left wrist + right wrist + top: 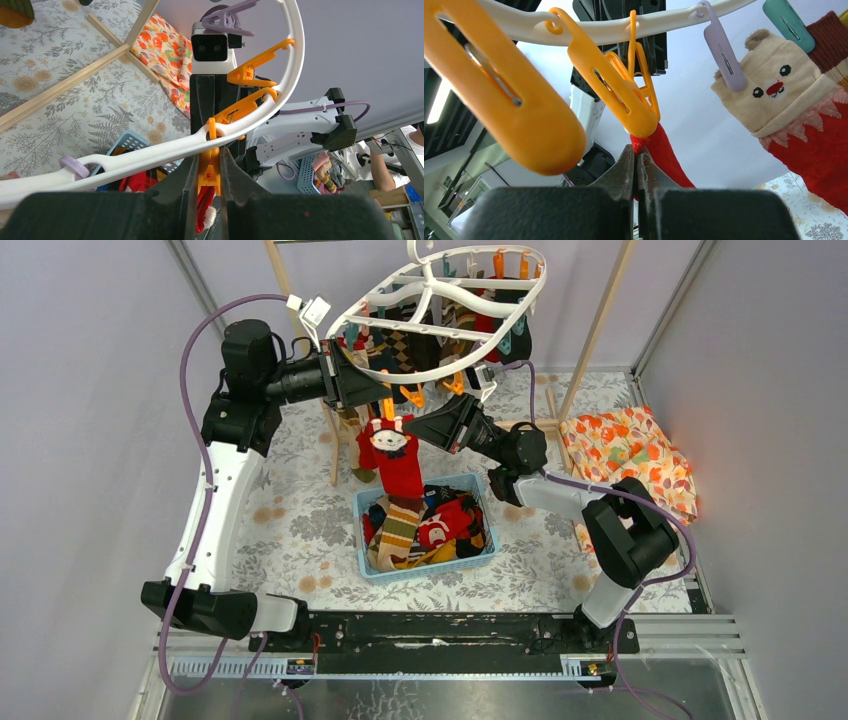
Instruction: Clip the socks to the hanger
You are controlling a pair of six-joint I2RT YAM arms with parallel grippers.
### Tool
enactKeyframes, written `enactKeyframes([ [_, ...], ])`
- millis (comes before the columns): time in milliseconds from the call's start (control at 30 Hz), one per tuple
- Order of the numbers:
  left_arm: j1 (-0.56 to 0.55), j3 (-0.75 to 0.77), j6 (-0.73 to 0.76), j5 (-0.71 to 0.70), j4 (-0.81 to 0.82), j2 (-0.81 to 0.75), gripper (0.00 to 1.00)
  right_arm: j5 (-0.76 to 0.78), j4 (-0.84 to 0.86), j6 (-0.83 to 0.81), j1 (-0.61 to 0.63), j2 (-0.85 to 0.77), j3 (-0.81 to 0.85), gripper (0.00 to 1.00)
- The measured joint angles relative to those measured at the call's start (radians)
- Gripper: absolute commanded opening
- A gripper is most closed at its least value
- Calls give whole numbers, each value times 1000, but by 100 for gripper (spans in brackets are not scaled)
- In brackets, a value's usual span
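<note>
A red sock [395,462] with a white face hangs mid-picture under the white hanger [150,157]. The left gripper [209,164] squeezes an orange clip [208,180]. The right gripper [636,161] is closed tight, pinching the sock.

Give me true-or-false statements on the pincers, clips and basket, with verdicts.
1. The left pincer squeezes an orange clip. True.
2. The right pincer stands wide open. False: it is shut on the red sock.
3. The basket is empty. False: socks lie in it.
4. A lilac clip grips the bear-face sock. True.
</note>
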Motion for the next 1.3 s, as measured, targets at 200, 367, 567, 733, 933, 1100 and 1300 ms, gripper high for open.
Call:
enactKeyframes([
  [200, 0, -5, -1, 11, 4, 0, 0, 7, 1, -9, 0, 1, 0, 0],
  [367, 0, -10, -1, 20, 8, 0, 0, 23, 2, -23, 0, 1, 0, 0],
  [567, 0, -10, -1, 31, 11, 0, 0, 36, 3, -48, 0, 1, 1, 0],
  [733, 0, -10, -1, 36, 14, 0, 0, 54, 3, -73, 0, 1, 17, 0],
  [933, 0, -10, -1, 40, 16, 0, 0, 51, 4, -88, 0, 3, 50, 0],
  [1100, 0, -10, -1, 42, 18, 0, 0, 50, 5, -130, 0, 2, 60, 0],
  [1300, 0, -10, 0, 34, 18, -2, 5, 88, 6, -209, 3, -16, 36, 0],
])
